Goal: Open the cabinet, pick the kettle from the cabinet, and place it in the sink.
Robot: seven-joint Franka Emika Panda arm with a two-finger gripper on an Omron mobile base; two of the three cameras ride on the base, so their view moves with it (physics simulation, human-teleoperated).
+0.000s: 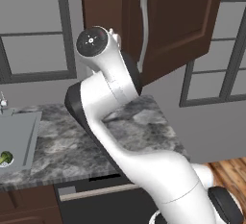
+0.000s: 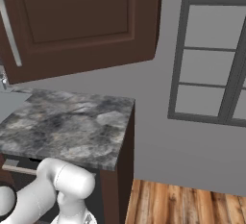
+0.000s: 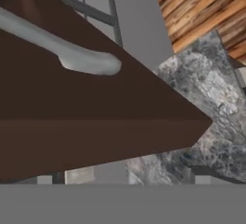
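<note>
The dark brown cabinet door (image 1: 178, 21) stands swung partly out from the wall, and its long silver bar handle (image 1: 143, 26) faces me. My gripper (image 1: 116, 39) is up by the door's left edge, just left of the handle, hidden behind my own wrist, so its fingers cannot be made out. In the hand view the door's lower edge (image 3: 96, 131) and the handle's end (image 3: 81, 59) sit very close. The right base view shows the door (image 2: 81, 21) and handle (image 2: 10, 31) too. The grey sink (image 1: 19, 131) lies at the far left. The kettle is hidden.
A green broccoli piece (image 1: 5, 158) lies in the sink, and the faucet base (image 1: 2, 104) stands behind it. The grey marbled counter (image 1: 144, 127) runs under the cabinet and ends at the right. Windows (image 2: 211, 50) flank the cabinet, and wooden floor (image 2: 192, 204) lies to the right.
</note>
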